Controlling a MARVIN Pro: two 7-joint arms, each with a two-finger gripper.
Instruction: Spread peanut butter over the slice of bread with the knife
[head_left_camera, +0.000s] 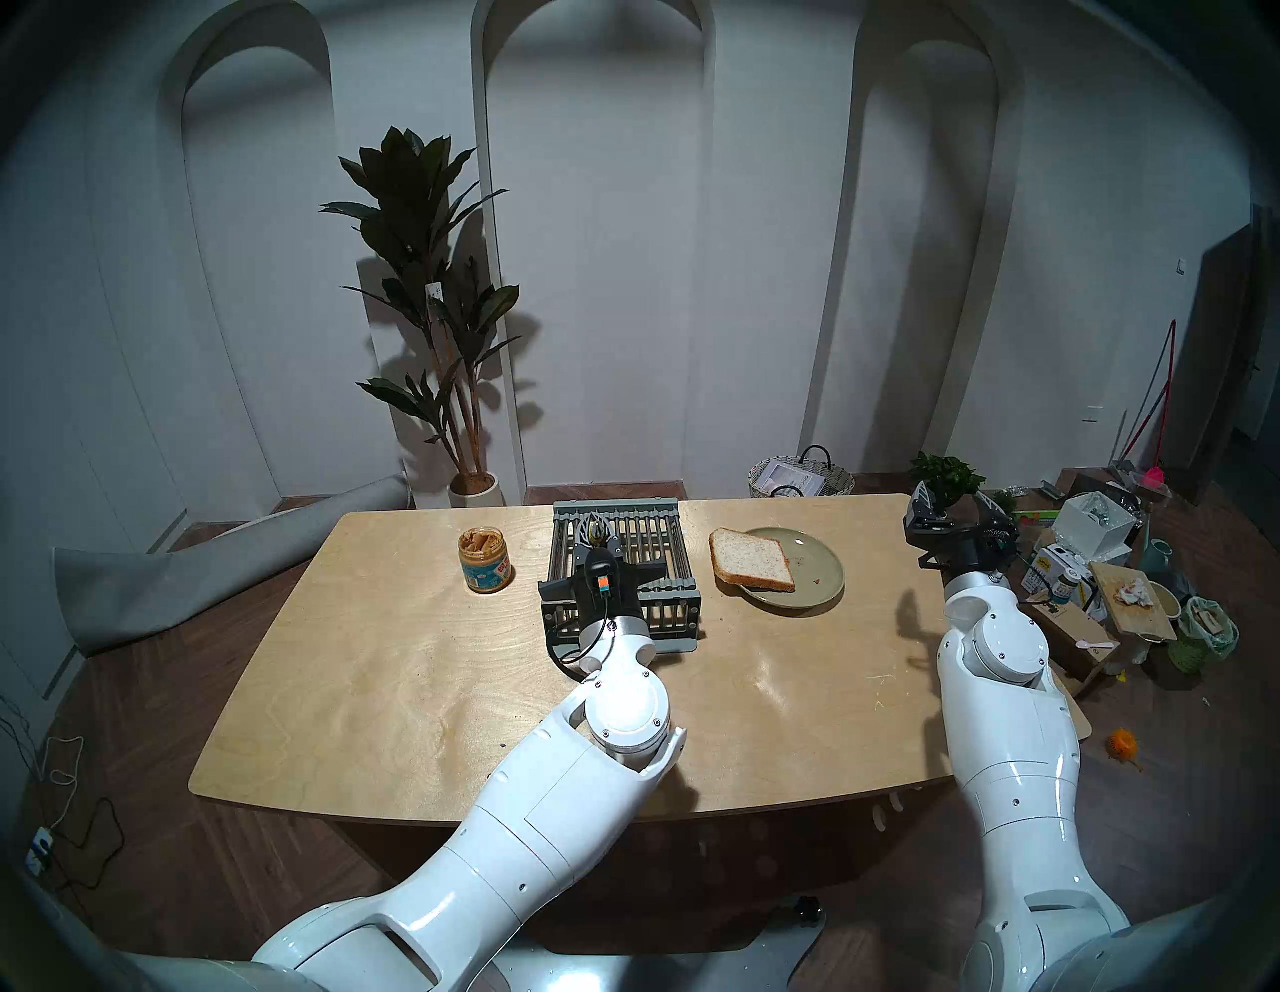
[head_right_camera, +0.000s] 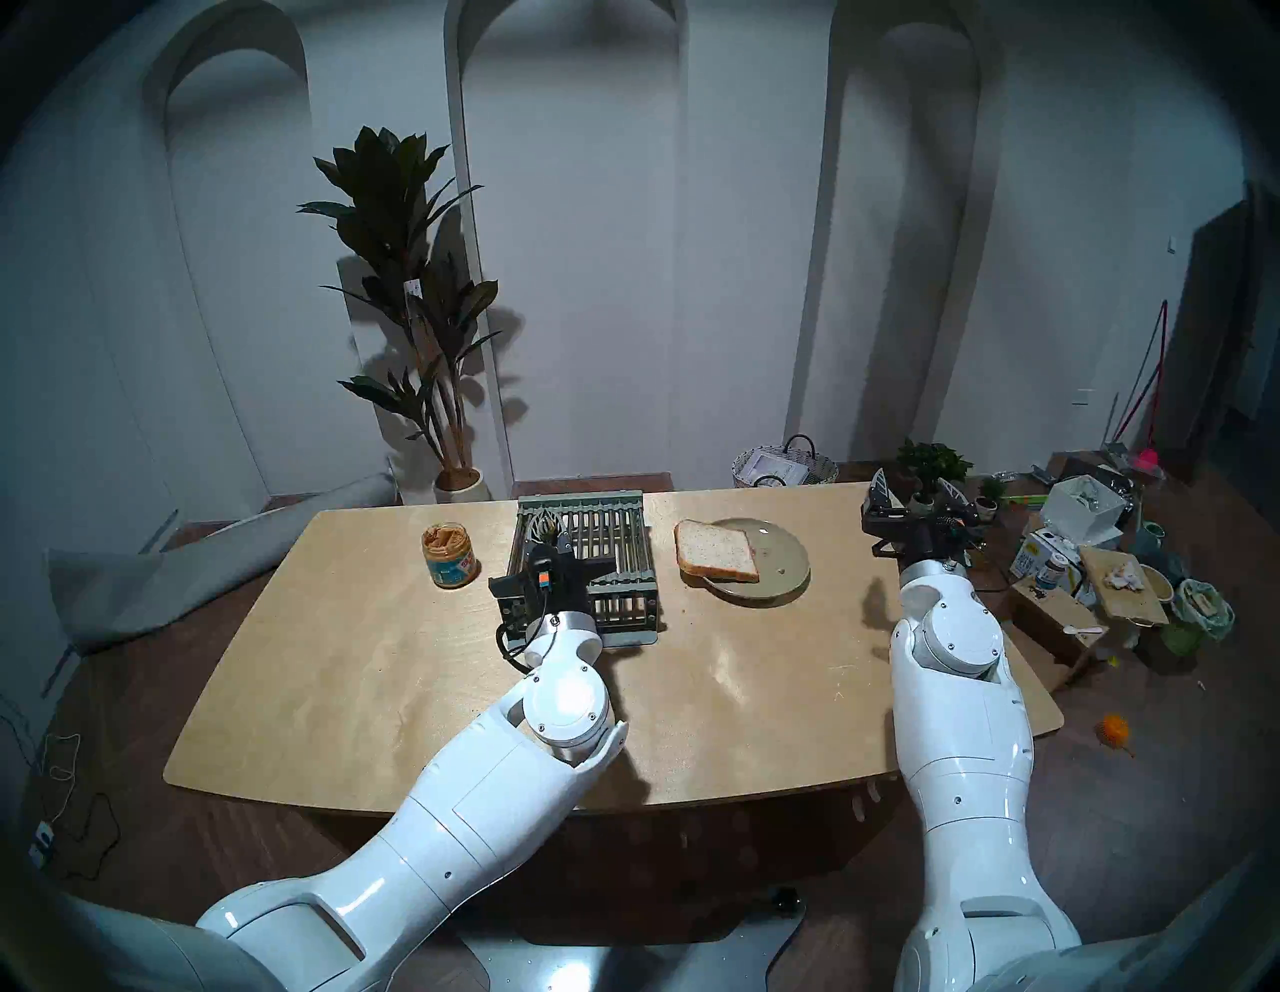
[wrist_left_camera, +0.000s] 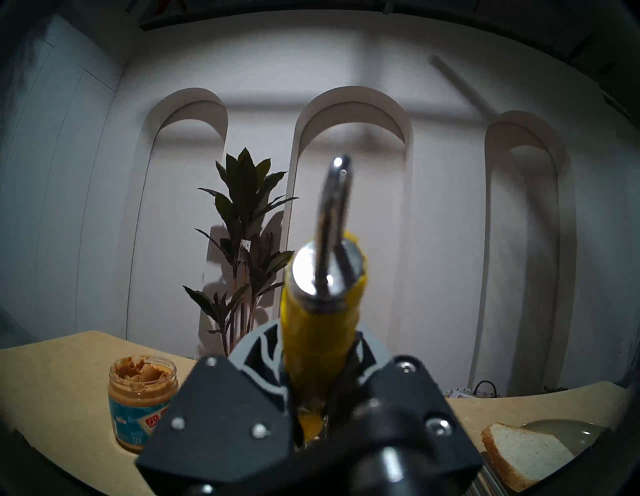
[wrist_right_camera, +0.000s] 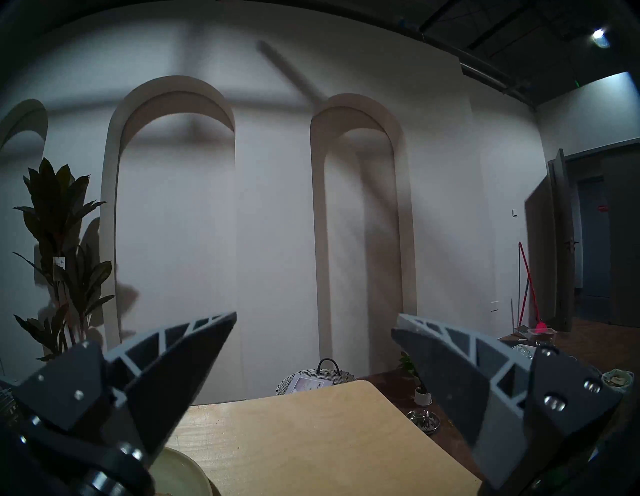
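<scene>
My left gripper (wrist_left_camera: 317, 350) is shut on the yellow handle of the knife (wrist_left_camera: 318, 318). The silver blade points up and away from the wrist camera. In the head view this gripper (head_left_camera: 597, 548) hangs over the near left part of the grey slatted rack (head_left_camera: 658, 540). The open jar of peanut butter (head_left_camera: 485, 560) stands on the table to the left of the rack. The slice of bread (head_left_camera: 751, 560) lies on the left half of an olive-green plate (head_left_camera: 821, 578), right of the rack. My right gripper (head_left_camera: 959, 516) is open and holds nothing, raised above the table's far right corner.
The wooden table (head_left_camera: 450, 693) is bare in its near half. A wicker basket (head_left_camera: 800, 478) and a potted plant (head_left_camera: 443, 312) stand behind it. Boxes and clutter (head_left_camera: 1108, 568) crowd the floor to the right.
</scene>
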